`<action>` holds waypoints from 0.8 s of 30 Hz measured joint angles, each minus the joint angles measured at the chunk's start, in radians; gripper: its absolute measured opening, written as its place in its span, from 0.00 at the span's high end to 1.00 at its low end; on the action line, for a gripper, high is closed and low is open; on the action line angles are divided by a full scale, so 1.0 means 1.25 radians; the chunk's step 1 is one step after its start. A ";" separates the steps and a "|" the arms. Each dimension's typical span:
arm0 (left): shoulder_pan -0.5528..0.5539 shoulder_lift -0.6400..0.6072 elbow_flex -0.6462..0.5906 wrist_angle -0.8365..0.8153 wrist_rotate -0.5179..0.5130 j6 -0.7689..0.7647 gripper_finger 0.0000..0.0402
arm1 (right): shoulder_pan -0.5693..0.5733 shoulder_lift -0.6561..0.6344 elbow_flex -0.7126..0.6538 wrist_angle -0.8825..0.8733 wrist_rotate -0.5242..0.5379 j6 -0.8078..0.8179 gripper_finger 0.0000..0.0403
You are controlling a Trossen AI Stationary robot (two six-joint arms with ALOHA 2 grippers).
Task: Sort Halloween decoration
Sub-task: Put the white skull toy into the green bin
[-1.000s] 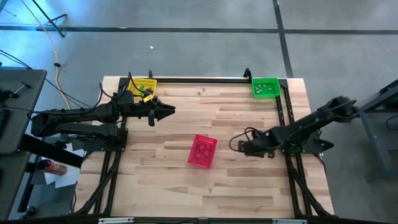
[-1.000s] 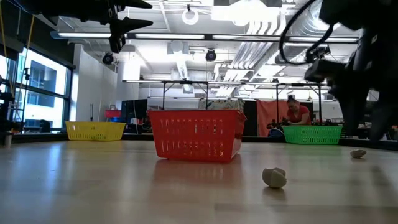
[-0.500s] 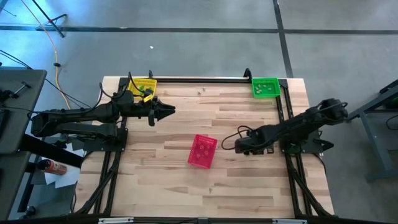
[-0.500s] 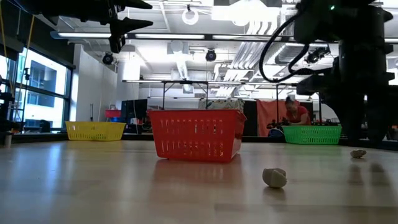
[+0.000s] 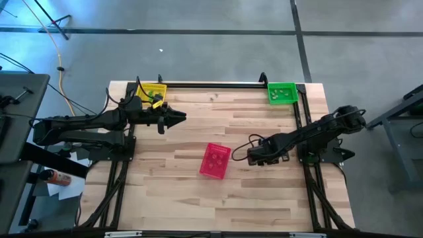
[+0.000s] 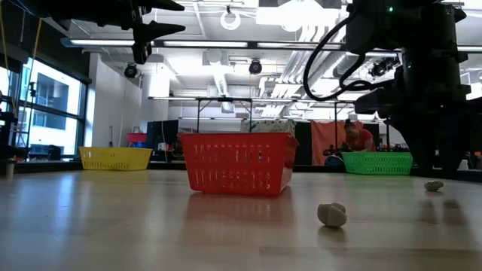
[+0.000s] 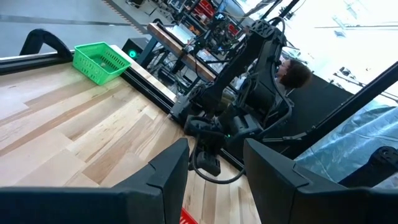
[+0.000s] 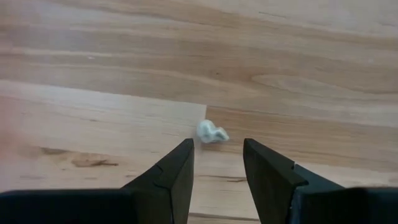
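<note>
Two tiny pale trinkets lie on the wooden table in the low view, one nearer (image 6: 332, 214) and one farther right (image 6: 433, 186). In the right wrist view one such trinket (image 8: 211, 132) lies just beyond the fingertips of my right gripper (image 8: 217, 167), which is open, points down at the table and touches nothing. From above, my right gripper (image 5: 252, 157) is right of the pink basket (image 5: 215, 160). My left gripper (image 5: 180, 118) hangs open in the air near the yellow basket (image 5: 154, 92), holding nothing.
The pink mesh basket (image 6: 237, 162) stands mid-table with small items inside. The yellow basket sits at the far left corner and the green basket (image 5: 282, 92) at the far right corner. Bare wood stretches along the near edge. A person (image 6: 360, 138) is in the room beyond.
My right arm has reached a little toward the table's left, bringing its gripper closer to the pink basket. The trinkets and the baskets lie where they were.
</note>
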 joint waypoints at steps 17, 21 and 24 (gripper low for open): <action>0.000 0.000 0.000 0.000 0.000 0.000 0.64 | -0.032 0.083 0.002 0.049 -0.044 -0.131 0.67; 0.000 0.000 0.000 -0.005 0.000 0.000 0.64 | -0.032 0.094 0.003 0.052 -0.045 -0.139 0.67; 0.000 0.000 0.000 -0.005 0.000 0.000 0.64 | -0.032 0.094 0.002 0.053 -0.046 -0.139 0.67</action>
